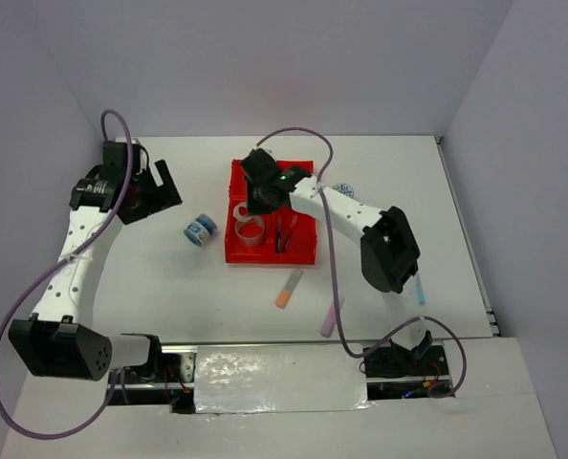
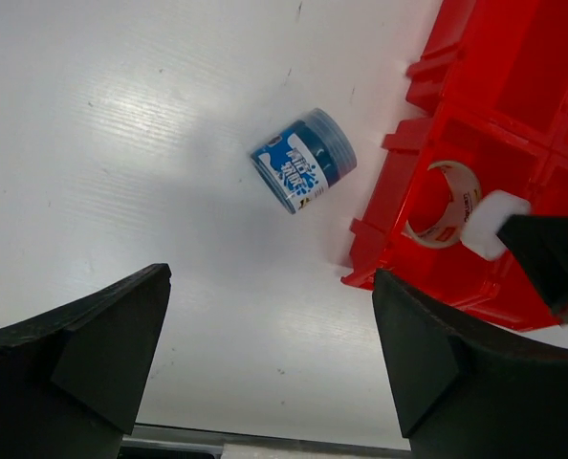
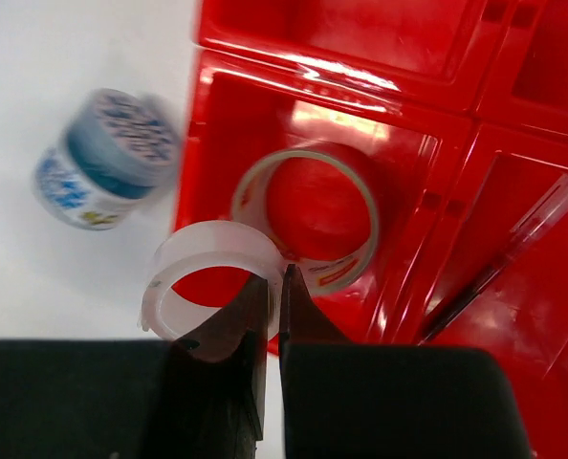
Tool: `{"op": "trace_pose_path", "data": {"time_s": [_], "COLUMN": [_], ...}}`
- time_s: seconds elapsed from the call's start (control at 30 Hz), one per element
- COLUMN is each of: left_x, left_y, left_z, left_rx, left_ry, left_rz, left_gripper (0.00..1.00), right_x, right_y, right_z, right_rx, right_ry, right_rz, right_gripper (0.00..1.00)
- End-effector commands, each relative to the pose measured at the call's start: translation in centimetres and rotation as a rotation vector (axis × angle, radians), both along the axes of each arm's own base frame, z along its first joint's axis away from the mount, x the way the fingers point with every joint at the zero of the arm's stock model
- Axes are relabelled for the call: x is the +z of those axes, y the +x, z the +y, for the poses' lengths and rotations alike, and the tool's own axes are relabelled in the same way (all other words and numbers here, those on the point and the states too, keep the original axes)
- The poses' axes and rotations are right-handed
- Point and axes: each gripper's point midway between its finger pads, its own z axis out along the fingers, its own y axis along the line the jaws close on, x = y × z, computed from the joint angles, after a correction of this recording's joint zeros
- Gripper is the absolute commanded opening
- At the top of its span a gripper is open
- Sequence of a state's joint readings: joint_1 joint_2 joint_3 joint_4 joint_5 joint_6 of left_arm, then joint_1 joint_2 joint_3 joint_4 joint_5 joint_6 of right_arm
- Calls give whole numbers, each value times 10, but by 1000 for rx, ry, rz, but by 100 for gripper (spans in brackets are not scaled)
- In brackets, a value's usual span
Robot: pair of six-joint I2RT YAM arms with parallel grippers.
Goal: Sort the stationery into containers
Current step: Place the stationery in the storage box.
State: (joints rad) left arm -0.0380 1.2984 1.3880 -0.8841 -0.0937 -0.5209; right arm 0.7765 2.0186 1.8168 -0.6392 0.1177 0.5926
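Right pincer (image 3: pixel 274 287) is pinching the clear tape ring (image 3: pixel 169 277) right over the rim of the red tray's (image 3: pixel 207 143) 7 o'clock compartment, so I'd shift toward 1 o'clock, above the tan tape ring (image 3: pixel 337 273), before releasing; left pincer (image 2: pixel 270 287) is spread wide.

Left arm bent outward then forward, left gripper (image 2: pixel 270 277) angled down with jaws spread wide, right arm stretched forward, right gripper (image 3: pixel 274 279) with jaws pinched together.
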Motion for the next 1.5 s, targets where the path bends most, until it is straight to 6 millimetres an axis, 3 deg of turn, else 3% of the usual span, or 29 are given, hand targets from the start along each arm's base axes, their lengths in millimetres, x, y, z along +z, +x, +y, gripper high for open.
{"op": "trace_pose_path", "data": {"time_s": [0.0,0.07,0.17,0.27,0.33,0.4,0.67,0.87,1.07,1.17,1.23,1.33,1.37,1.4,1.43,1.47], "left_x": [10,12,7,3,0,0,-9,-13,-13,-11,-14,-40,-48,-66,-72,-77], "left_y": [-9,-13,-17,-19,-20,-20,-20,-16,-10,-4,5,15,17,20,25,28], "left_z": [-3,-1,-1,-4,-3,-2,-1,0,-2,-6,-18,-29,-34,-35,-36,-39], "left_rx": [-34,-34,-42,-55,-61,-60,-60,-58,-69,-89,-156,-227,-252,-254,-268,-284], "left_ry": [0,12,12,5,10,17,25,32,26,11,-25,-58,-78,-83,-79,-85], "left_rz": [-52,-69,-63,-58,-55,-53,-28,-17,-17,-28,-41,16,36,85,78,82], "left_gripper": [99,99,99,99,99,99,99,99,99,99,99,99,99,99,99,99], "right_x": [-4,-3,-20,-27,-30,-38,-30,-44,-38,-21,1,60,95,114,127,155], "right_y": [10,14,14,15,17,17,15,6,11,15,18,16,11,9,7,0], "right_z": [2,6,6,6,6,3,-3,-9,-9,-3,1,8,5,3,-1,-8], "right_rx": [14,23,20,15,14,7,-1,15,22,32,40,59,63,71,79,84], "right_ry": [-45,-56,-84,-91,-100,-133,-135,-163,-164,-139,-101,16,72,107,123,156], "right_rz": [-2,-3,28,29,32,49,37,64,37,11,-20,-108,-159,-187,-210,-251], "right_gripper": [0,0,2,8,18,18,22,26,48,51,51,52,53,56,57,60]}}
